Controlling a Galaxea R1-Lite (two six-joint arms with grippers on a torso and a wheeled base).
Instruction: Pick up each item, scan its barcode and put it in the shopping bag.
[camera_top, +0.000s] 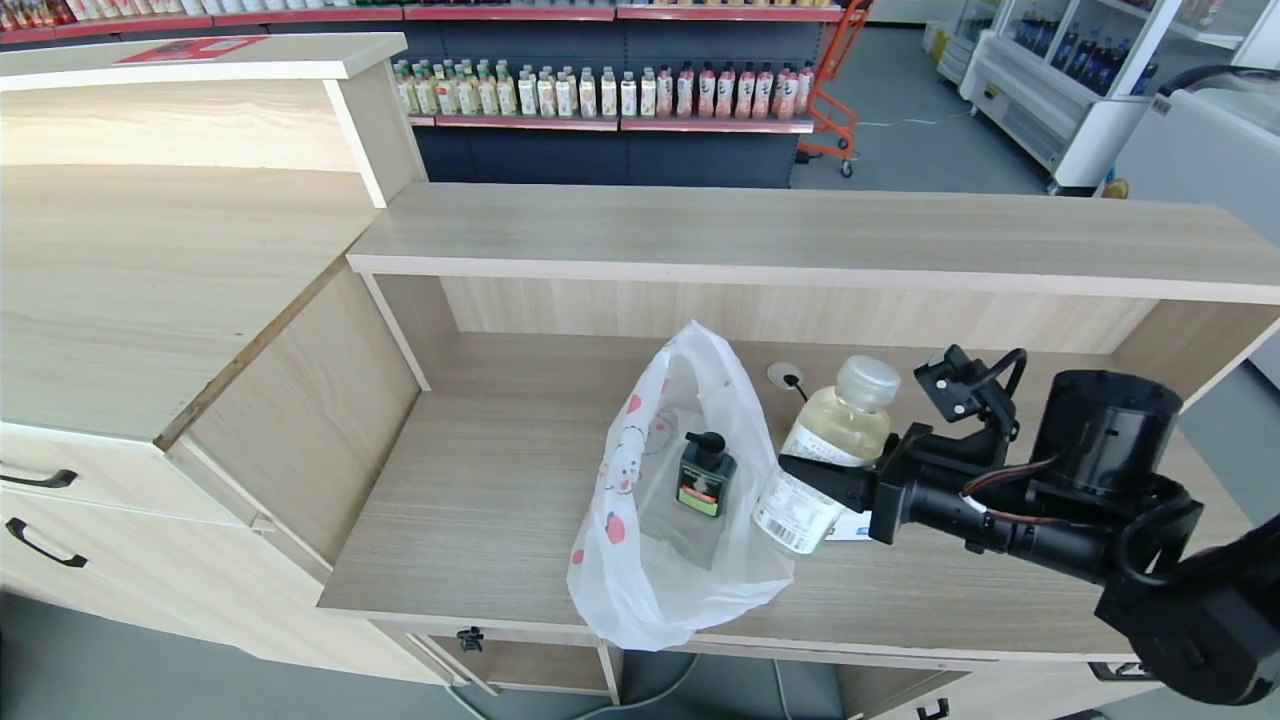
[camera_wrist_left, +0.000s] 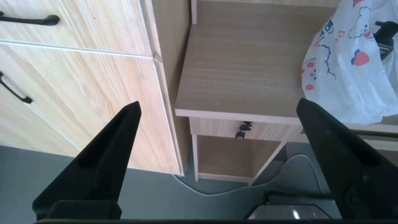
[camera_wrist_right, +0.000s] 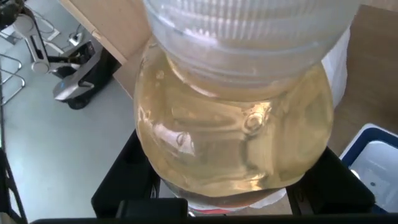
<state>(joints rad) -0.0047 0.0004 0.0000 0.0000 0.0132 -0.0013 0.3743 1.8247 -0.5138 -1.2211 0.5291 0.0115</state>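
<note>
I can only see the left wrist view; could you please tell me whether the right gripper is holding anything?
Observer: Yes, the right gripper has its jaws shut on a clear bottle of pale yellow drink, tilted just to the right of the shopping bag.
Operator: Thank you. Is anything inside the bag?
Observer: A dark green pump bottle stands upright inside it.
</note>
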